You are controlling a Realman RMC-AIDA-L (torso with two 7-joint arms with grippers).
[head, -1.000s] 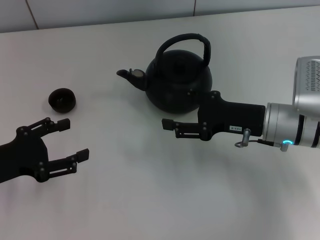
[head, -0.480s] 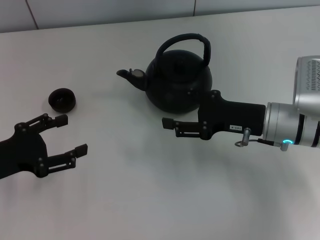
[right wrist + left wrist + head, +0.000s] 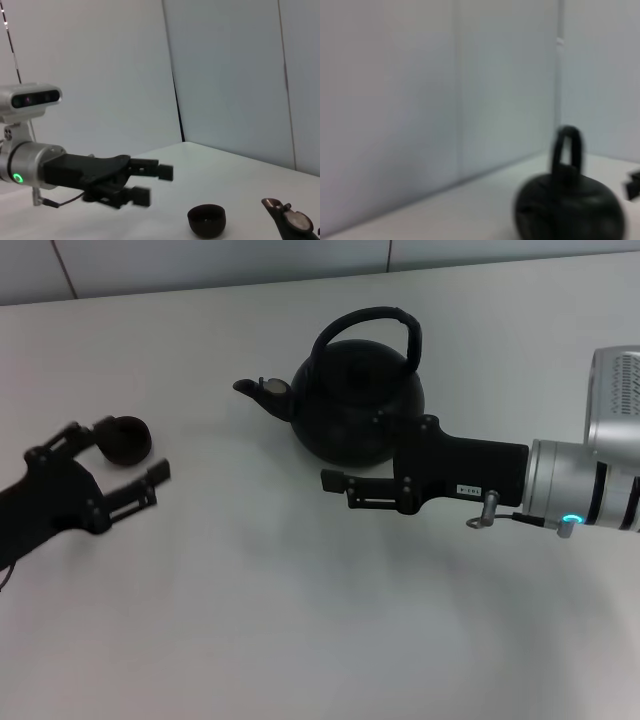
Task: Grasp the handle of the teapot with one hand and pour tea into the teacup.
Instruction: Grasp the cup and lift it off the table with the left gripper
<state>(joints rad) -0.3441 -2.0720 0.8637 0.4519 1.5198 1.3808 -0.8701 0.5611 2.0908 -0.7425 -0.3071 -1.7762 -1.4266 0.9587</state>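
Observation:
The matte black teapot (image 3: pixel 355 405) stands at the table's middle, its spout (image 3: pixel 255 390) pointing toward my left side. Its arched handle (image 3: pixel 385 320) stands upright and free. The right gripper (image 3: pixel 335 483), black on a silver arm with a blue-green light, hovers just in front of the pot's belly, below the handle. The small dark teacup (image 3: pixel 125 438) sits far left. My all-black left gripper (image 3: pixel 130 451) is open, with the cup at the mouth of its spread fingers. The teapot (image 3: pixel 570 212) also shows in the left wrist view. No tea is visible.
The white table (image 3: pixel 280 620) runs back to a pale wall. In the right wrist view the left gripper (image 3: pixel 155 183) hangs open, with the teacup (image 3: pixel 206 220) and the spout tip (image 3: pixel 285 220) low in the picture.
The left gripper has moved away from the table's near edge up to the teacup and turned slightly. The right gripper has barely moved.

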